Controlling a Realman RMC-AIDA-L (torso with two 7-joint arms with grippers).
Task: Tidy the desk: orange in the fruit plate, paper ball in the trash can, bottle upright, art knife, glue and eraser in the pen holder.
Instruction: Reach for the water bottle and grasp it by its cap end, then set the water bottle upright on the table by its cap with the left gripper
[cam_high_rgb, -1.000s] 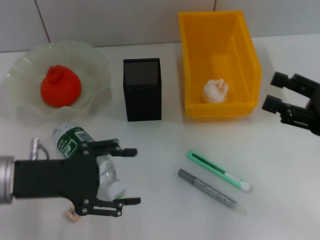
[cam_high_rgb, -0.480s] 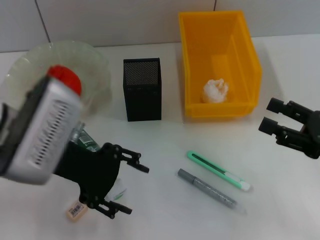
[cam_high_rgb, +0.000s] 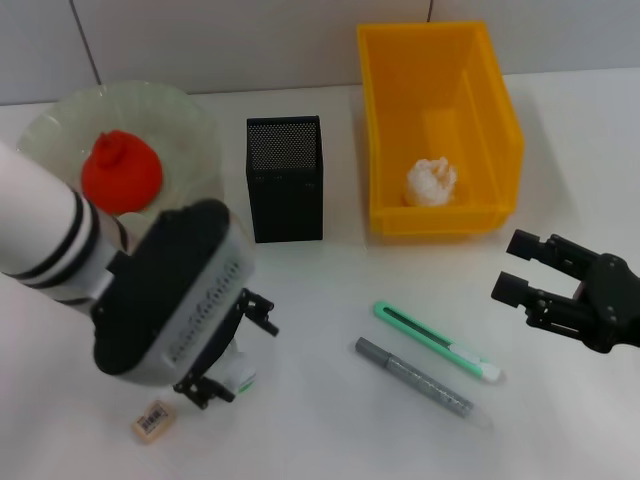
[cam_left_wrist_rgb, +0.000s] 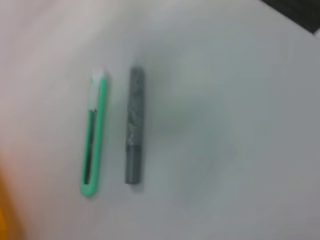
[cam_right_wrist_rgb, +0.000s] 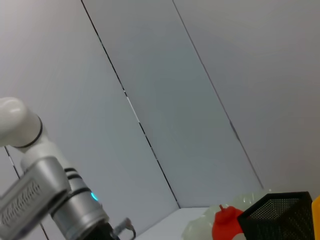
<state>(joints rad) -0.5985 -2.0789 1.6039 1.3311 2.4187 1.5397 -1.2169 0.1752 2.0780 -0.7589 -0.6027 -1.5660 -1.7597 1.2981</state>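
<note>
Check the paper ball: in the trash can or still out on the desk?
In. The paper ball lies on the floor of the yellow trash can, inside its walls.

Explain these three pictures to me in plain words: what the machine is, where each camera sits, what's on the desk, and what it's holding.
This is a two-armed robot tidying a white desk. The wide picture comes from its head; the other two from cameras on its wrists.

In the head view, the left gripper reaches down over the lying bottle, mostly hiding it; whether it grips is unclear. The right gripper hovers open and empty near the yellow bin, which holds the paper ball.

An orange sits in the fruit plate. The black mesh pen holder stands beside it. Still loose are the green art knife, grey glue pen and eraser.
</note>
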